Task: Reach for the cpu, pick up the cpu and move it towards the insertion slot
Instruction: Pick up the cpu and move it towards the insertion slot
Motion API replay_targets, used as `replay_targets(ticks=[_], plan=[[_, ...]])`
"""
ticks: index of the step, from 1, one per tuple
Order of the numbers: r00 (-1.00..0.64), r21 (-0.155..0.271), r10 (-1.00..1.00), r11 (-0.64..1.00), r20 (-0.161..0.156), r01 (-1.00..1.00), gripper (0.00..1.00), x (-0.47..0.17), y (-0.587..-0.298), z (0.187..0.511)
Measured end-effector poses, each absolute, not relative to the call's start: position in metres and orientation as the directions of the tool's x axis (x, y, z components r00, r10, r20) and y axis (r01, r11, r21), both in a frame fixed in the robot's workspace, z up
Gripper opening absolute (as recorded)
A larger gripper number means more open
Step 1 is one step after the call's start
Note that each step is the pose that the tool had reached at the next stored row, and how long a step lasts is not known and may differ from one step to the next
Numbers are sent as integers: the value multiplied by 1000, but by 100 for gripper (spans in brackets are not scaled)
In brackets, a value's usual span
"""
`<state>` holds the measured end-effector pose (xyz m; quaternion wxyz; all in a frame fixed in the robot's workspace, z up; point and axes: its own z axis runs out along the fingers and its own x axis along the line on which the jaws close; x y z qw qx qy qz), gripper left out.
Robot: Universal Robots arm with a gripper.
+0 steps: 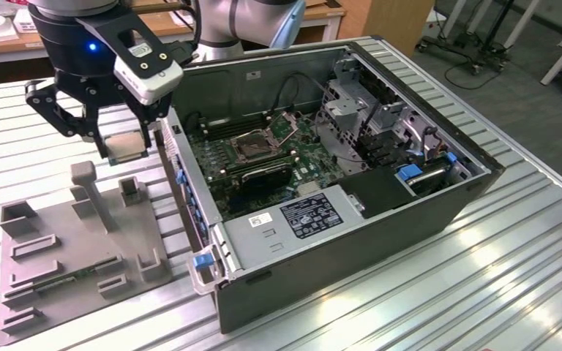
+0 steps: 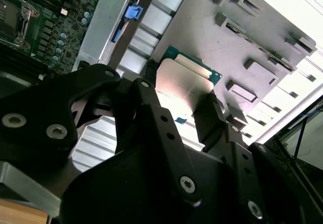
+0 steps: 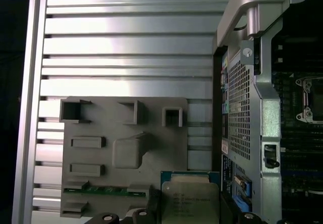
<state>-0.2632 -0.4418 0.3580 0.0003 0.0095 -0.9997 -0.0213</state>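
Your gripper (image 2: 180, 99) had its jaws clamped on the cpu (image 3: 191, 201) — chip sat between them, up over the grey fixture (image 1: 76, 241), just outside the open case (image 1: 359, 241), apart from the insertion slot (image 1: 255, 146).

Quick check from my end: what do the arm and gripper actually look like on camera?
The arm has silver-grey tube segments with a pale blue joint cap. Its wrist is a black cylinder with a small blue light. A white camera module sits on a black bracket, with a black cable beside it. The gripper is made of black linkage bars with silver screw heads.
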Motion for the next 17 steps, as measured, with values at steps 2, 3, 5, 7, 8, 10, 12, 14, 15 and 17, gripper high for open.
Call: replay_targets(ticks=[2, 3, 5, 7, 8, 10, 12, 14, 15, 17], plan=[[-1000, 43, -19, 999, 0, -19, 54, -263, -442, 358], [-1000, 43, -19, 999, 0, -19, 54, -263, -442, 358], [-1000, 43, -19, 999, 0, -19, 54, -263, -442, 358], [-1000, 43, -19, 999, 0, -19, 54, -263, -442, 358], [-1000, 42, -19, 999, 0, -19, 54, -263, -442, 358], [-1000, 42, -19, 999, 0, -19, 54, -262, -442, 358], [-1000, 42, -19, 999, 0, -19, 54, -260, -442, 358], [-1000, 43, -19, 999, 0, -19, 54, -259, -442, 358], [-1000, 43, -19, 999, 0, -19, 54, -258, -442, 358], [-1000, 43, -19, 999, 0, -19, 54, -256, -442, 358]])
